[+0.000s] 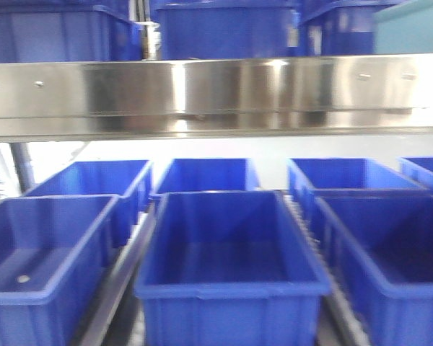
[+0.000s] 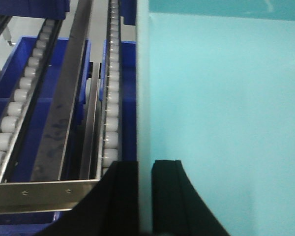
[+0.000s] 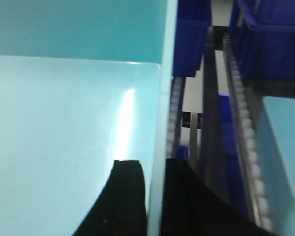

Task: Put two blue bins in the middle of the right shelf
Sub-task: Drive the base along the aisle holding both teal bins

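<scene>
Nearest the left wrist camera: black left fingers (image 2: 132, 172), drawn narrow and clamped astride one side wall of a teal bin (image 2: 226, 123), one inside, one outside. Same on the other side: right fingers (image 3: 136, 172) pinched on the opposite wall of that bin (image 3: 64, 113). Empty inside, with a glossy floor. Resting on rollers or lifted clear of them: cannot tell.

Just past each wall, running away from the cameras: a roller track (image 2: 110, 98) close beside the left-held wall, another (image 3: 243, 113) a little off the right-held wall. Beneath them, dark blue bins on a lower level. At the right edge of the right wrist view, a second teal bin (image 3: 285, 147).

Farther off, from the front camera: a corner of a teal bin (image 1: 411, 29) at the top right, above the steel shelf beam (image 1: 216, 90); probably the held one, though not certain. Below the beam, blue bins (image 1: 231, 252) in two rows, none touched.

Judged as the carry step: gripped two-handed, bound for the middle level of the right shelf, not yet set down there. Paler than the rest, yet likely counted among the task's bins.

Next, by that reading: hold both pinches even and the bin level, move both arms at one pace, clear the beam and the neighbouring bins, then lower squarely onto the middle shelf before letting go. Worth watching: thin walls flexing or slipping out of so narrow a pinch.
</scene>
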